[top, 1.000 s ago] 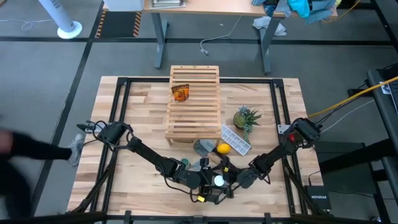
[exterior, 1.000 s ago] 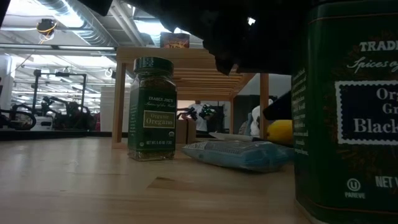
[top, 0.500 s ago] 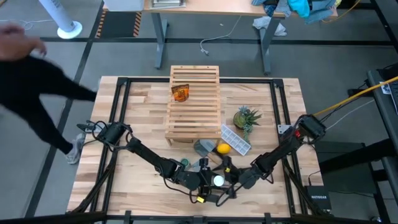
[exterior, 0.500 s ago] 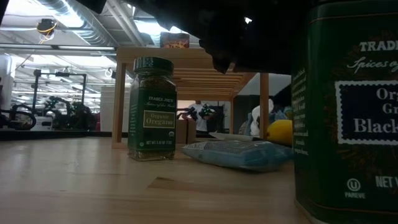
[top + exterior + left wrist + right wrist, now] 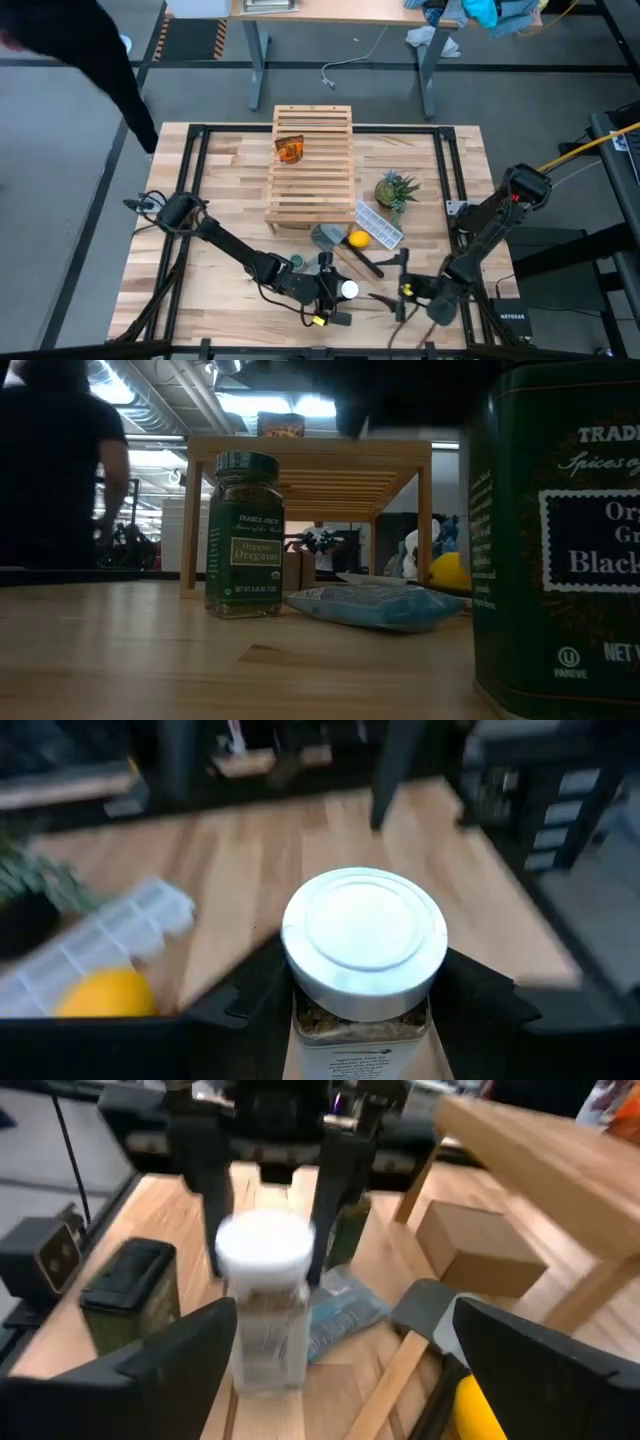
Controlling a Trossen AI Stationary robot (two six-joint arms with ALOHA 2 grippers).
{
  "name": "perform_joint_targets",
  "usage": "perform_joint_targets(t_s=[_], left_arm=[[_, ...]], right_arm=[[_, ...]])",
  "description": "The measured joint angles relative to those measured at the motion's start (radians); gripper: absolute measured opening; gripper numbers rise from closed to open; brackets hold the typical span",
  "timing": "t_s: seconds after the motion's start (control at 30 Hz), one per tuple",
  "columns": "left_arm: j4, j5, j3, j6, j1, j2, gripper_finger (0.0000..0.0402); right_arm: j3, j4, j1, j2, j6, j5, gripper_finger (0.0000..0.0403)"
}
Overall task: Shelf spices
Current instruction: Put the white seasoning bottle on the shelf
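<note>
The left arm reaches low across the near edge of the bench, its hand (image 5: 335,291) clamped on the bottle (image 5: 364,942) just under its white cap. The right arm bends down at the near right corner, its hand (image 5: 400,300) spread wide and holding nothing.

A jar (image 5: 290,150) sits on the shelf (image 5: 311,168); nearer, a bottle (image 5: 347,290) is held in the left gripper, right of another jar (image 5: 244,535).

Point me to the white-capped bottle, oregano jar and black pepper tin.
White-capped bottle (image 5: 364,928): left wrist view, top of cap.
Oregano jar (image 5: 245,550): low view, front label.
Black pepper tin (image 5: 560,540): low view, front face.
</note>
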Motion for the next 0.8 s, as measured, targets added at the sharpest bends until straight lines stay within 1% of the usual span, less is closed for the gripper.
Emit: perform_joint_targets(t_s=[0.1, 0.17, 0.37, 0.53, 0.67, 0.8], left_arm=[[0.014, -0.004, 0.001, 0.022, 0.008, -0.047, 0.0182], [0.006, -0.004, 0.002, 0.036, 0.015, -0.075, 0.0182], [-0.007, -0.009, 0.002, 0.106, 0.053, -0.187, 0.0182], [-0.083, -0.022, 0.002, 0.134, 0.109, -0.288, 0.0182], [-0.142, -0.026, 0.003, 0.138, 0.177, -0.378, 0.0182], [-0.222, -0.026, 0.003, 0.133, 0.265, -0.44, 0.0182]], right_arm=[[0.0, -0.019, 0.048, -0.003, 0.022, 0.078, 0.0379], [0.0, -0.027, 0.067, -0.003, 0.036, 0.109, 0.0379], [0.0, -0.079, 0.07, -0.003, 0.117, 0.111, 0.0379], [0.0, -0.101, 0.07, 0.022, 0.161, 0.11, 0.0379], [0.0, -0.101, 0.07, 0.058, 0.19, 0.113, 0.0379], [0.0, -0.101, 0.07, 0.088, 0.221, 0.114, 0.0379]])
